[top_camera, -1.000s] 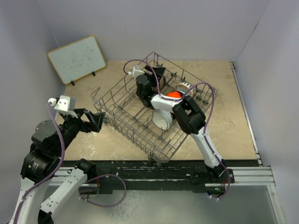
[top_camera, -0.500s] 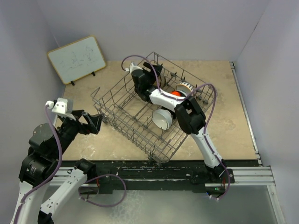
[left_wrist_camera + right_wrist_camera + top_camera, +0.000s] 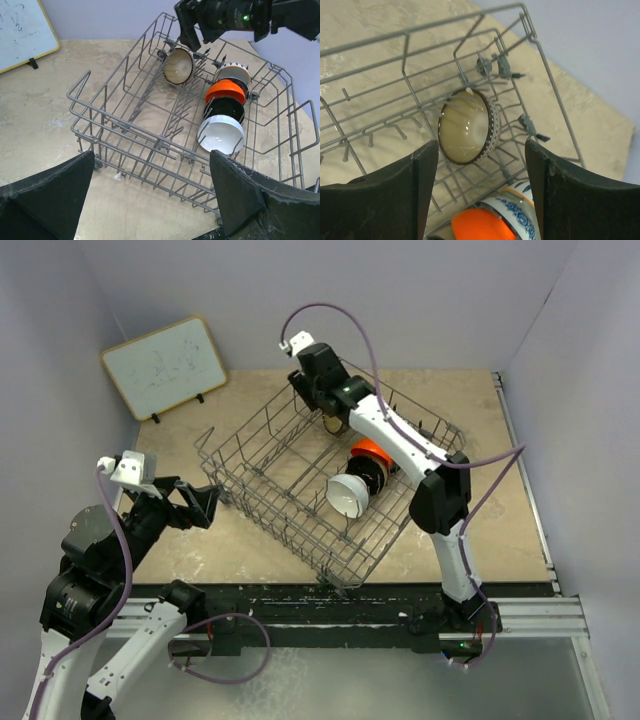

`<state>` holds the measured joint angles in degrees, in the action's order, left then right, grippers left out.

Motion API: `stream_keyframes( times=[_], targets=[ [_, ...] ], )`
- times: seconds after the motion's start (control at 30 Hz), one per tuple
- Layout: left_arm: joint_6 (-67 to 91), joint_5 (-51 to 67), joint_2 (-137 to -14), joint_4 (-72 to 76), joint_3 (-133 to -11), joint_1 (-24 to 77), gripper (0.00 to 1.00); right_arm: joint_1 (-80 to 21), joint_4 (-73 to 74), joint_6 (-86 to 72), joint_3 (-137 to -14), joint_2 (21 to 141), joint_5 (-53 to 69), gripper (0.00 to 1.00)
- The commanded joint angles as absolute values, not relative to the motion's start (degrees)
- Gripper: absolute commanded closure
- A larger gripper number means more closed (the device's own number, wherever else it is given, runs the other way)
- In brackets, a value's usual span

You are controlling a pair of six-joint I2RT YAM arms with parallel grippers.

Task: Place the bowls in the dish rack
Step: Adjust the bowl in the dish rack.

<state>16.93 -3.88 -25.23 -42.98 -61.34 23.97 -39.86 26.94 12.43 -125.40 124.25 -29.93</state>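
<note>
The dish rack (image 3: pixel 300 530) sits turned at an angle in the middle of the top view, on the mottled beige tabletop (image 3: pixel 480 490). A white board (image 3: pixel 165 365) leans in the upper left corner. Inside the rack, right of centre, five bowls stand on edge between the tines in a close row. From lower end to upper end they are the white bowl (image 3: pixel 220 134), the black bowl (image 3: pixel 225 106), the orange-red bowl (image 3: pixel 225 90), a bowl with a dark inside and the blue-and-white patterned bowl (image 3: pixel 232 72). The brown bowl (image 3: pixel 467 127) stands on edge apart from them near the rack's upper corner, showing its cream inside to both wrist cameras. The right gripper (image 3: pixel 322 400) hangs over that corner, its fingers (image 3: pixel 380 200) spread wide with nothing between them and the brown bowl lying beyond them, untouched. The left gripper (image 3: pixel 205 502) is at the left of the top view, just outside the rack's left end, its fingers (image 3: pixel 240 195) also wide apart and empty.
</note>
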Motion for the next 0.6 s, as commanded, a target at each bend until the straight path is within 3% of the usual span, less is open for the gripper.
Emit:
stream_keyframes(
  times=[0.0, 0.57],
  targets=[
    [16.8, -3.5, -26.0, -41.9, -63.0, 23.9, 0.01, -35.8, 37.0, 0.6, -125.7, 121.3, -22.7, 0.30],
    [16.4, -4.7, -28.3, -43.1, -63.5, 23.8, 0.01, -33.2, 35.0, -3.3, -126.3, 130.7, -29.2, 0.32]
  ],
)
